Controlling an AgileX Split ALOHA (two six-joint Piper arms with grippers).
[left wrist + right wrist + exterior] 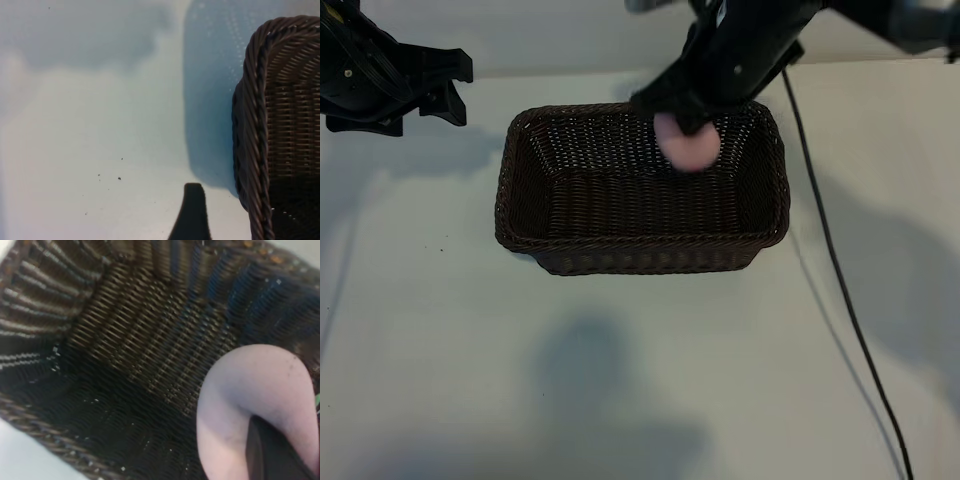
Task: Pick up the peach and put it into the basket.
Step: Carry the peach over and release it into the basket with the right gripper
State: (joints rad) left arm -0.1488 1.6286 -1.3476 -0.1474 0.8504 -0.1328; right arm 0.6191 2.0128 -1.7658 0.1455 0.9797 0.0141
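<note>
White desk (640,380), bare across the near half, soft shadows on it, a few dark specks visible in the left wrist view. Black cable (840,290) running down the desk's right side, hanging from the right arm. Dark brown wicker basket (520,215) sitting mid-desk toward the far side, long axis across the exterior view, braided rim, sloping walls, nothing lying on its floor. Right arm (760,40) reaching in from the far right, angled down over the basket's far right portion. Left arm (380,75) parked at the far left corner, well apart from the basket in the exterior view; left wrist view catches one basket corner and rim just beside a single dark fingertip (192,215). Left tool (445,90) released, jaws standing wide, nothing between them. Right tool (685,125) clenched on the peach (688,143), holding it above the basket interior near the far wall, inside the rim outline as seen from above, not touching the weave. Right wrist view looks straight down into the basket: woven floor and walls below, pink matte peach in close foreground, one dark finger (275,455) pressed against its skin. Second finger hidden behind the fruit.
</note>
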